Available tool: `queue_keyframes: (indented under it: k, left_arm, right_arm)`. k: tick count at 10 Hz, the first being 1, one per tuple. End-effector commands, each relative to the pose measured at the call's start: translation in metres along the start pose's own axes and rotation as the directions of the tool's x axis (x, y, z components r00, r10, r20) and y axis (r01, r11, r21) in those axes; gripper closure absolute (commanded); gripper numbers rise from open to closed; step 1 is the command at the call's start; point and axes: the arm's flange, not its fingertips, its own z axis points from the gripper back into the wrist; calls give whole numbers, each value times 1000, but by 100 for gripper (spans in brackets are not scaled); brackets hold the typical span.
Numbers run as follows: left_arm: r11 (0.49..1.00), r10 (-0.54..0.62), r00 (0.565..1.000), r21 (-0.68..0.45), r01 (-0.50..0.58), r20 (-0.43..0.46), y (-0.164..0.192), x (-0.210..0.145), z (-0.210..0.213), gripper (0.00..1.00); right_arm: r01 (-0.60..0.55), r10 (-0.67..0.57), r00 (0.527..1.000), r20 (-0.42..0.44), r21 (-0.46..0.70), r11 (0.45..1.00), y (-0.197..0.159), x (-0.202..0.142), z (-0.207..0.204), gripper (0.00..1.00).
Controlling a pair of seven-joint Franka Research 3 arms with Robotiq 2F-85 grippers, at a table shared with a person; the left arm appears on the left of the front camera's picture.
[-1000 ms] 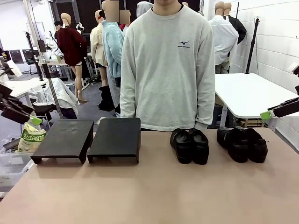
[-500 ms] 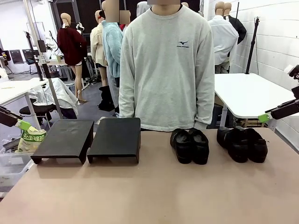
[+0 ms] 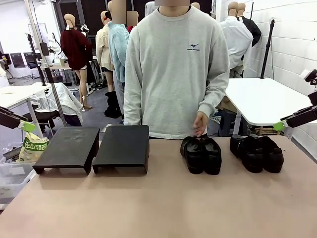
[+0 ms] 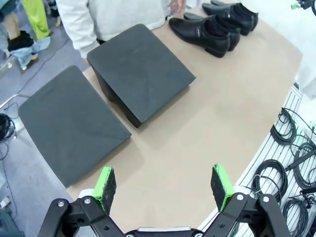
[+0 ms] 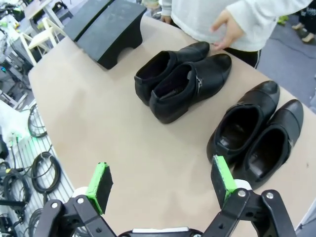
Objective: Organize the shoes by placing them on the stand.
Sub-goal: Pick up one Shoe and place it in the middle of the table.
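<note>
Two pairs of black shoes stand on the tan table: a middle pair (image 3: 200, 154) (image 5: 181, 83) and a right pair (image 3: 257, 152) (image 5: 254, 131). Two flat black stands (image 3: 69, 148) (image 3: 122, 147) sit side by side at the left, and in the left wrist view they are the near one (image 4: 66, 123) and the far one (image 4: 140, 71). My left gripper (image 3: 26, 126) (image 4: 163, 185) hangs open off the table's left edge, above and beside the stands. Past the right edge, my right gripper (image 3: 281, 125) (image 5: 160, 185) hovers open, high over the right pair. Neither holds anything.
A person in a grey sweatshirt stands at the far edge, one hand (image 3: 200, 124) (image 5: 227, 29) just behind the middle pair. The near half of the table (image 3: 158, 203) is bare. Cables (image 4: 286, 148) lie on the floor beside the table. A white table (image 3: 262, 99) stands at the back right.
The person's hand has come forward to just behind the middle pair of shoes. My left gripper has drawn back toward the left edge. The right gripper barely moved.
</note>
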Motion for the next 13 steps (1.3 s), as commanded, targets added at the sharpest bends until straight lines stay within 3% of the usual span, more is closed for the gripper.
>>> queue_keyframes:
  k: [1, 6, 7, 13]
  left_arm:
    - [1000, -26, 998, 8, 25, 49, -26, -28, -15, 0]
    - [1000, 0, 996, 27, -3, 91, -26, -25, -12, 0]
    - [1000, -15, 999, 28, 14, 43, -3, 4, 13, 0]
    - [1000, -15, 999, 28, 14, 43, -3, 4, 13, 0]
  right_arm:
    - [-24, 24, 1000, 14, 13, 1000, -4, 0, -2, 0]
    - [-17, 17, 1000, 18, 21, 1000, -2, 1, -13, 0]
    - [-18, 18, 1000, -10, -2, 1000, 2, 0, -2, 0]
    - [-18, 18, 1000, -10, -2, 1000, 2, 0, -2, 0]
